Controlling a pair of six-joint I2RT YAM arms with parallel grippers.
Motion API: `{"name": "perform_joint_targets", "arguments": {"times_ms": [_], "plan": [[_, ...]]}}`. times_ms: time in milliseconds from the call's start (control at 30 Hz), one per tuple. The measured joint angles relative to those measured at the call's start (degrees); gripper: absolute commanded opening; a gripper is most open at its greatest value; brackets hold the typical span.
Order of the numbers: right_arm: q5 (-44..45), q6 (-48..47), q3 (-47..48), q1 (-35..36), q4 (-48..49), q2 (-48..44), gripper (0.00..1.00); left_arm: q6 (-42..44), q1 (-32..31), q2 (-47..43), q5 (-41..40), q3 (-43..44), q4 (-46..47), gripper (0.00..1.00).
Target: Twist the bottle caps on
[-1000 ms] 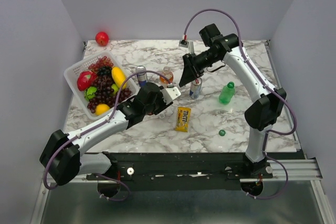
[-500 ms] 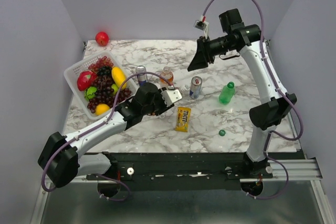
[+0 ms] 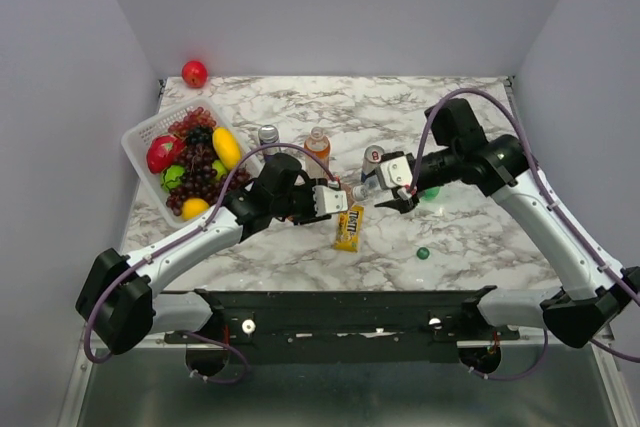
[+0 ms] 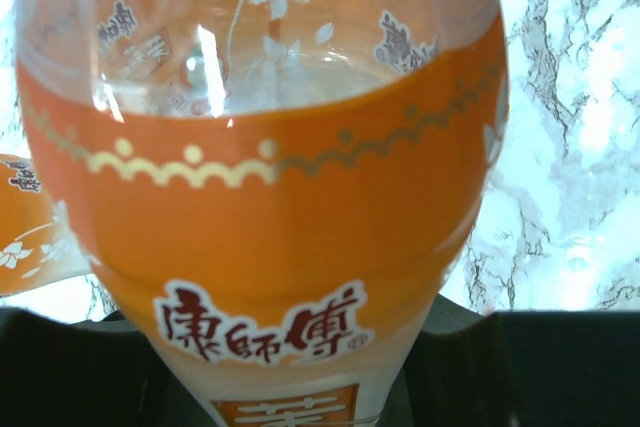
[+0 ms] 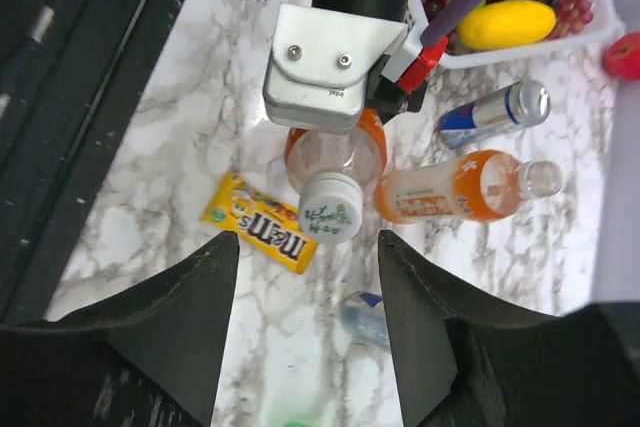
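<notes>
My left gripper [image 3: 322,199] is shut on an orange-label bottle [image 4: 270,207] and holds it tilted toward the right arm. In the right wrist view this bottle [image 5: 335,152] carries a white cap [image 5: 330,209]. My right gripper [image 3: 386,194] is open and empty. Its fingertips [image 5: 228,242] flank the space just short of that cap without touching it. A second orange bottle [image 3: 317,144] stands behind. The green bottle [image 3: 432,190] is mostly hidden by the right arm. A dark green cap [image 3: 423,253] lies loose on the table. The other white cap is out of view.
A yellow M&M's pack [image 3: 349,227] lies under the held bottle. Two drink cans [image 3: 268,137] [image 3: 372,157] stand nearby. A white fruit basket [image 3: 140,137] sits at the left. A red apple [image 3: 194,73] lies at the back left corner.
My right arm has swung forward from the back to in front of the held bottle's cap. My left gripper has shifted slightly right with the bottle.
</notes>
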Motion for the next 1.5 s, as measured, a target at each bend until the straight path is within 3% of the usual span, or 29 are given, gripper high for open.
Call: {"name": "perform_joint_targets", "arguments": {"times_ms": [367, 700, 833, 1100, 1167, 1500], "plan": [[4.7, -9.1, -2.8, 5.2, 4.9, 1.9, 0.54, 2.6, 0.1, 0.0, 2.1, 0.5, -1.7, 0.00], [6.1, -9.8, -3.3, 5.6, 5.0, 2.4, 0.19, 1.9, 0.5, 0.0, 1.8, 0.5, -1.6, 0.00], [6.5, -0.5, 2.5, 5.5, 3.1, 7.2, 0.13, -0.3, 0.8, 0.0, 0.6, 0.2, -0.9, 0.00], [3.8, 28.8, 30.8, 1.5, -9.6, 28.3, 0.08, -9.8, 1.2, -1.2, -10.5, -0.4, 3.9, 0.00], [2.0, 35.4, 36.7, 0.2, -12.2, 33.2, 0.03, -11.5, 1.2, -1.3, -13.5, -0.5, 4.7, 0.00], [-0.1, 64.7, 34.2, -2.8, -9.9, 36.6, 0.00, -14.7, -1.4, -1.3, -23.5, -2.5, 5.6, 0.00]]}}
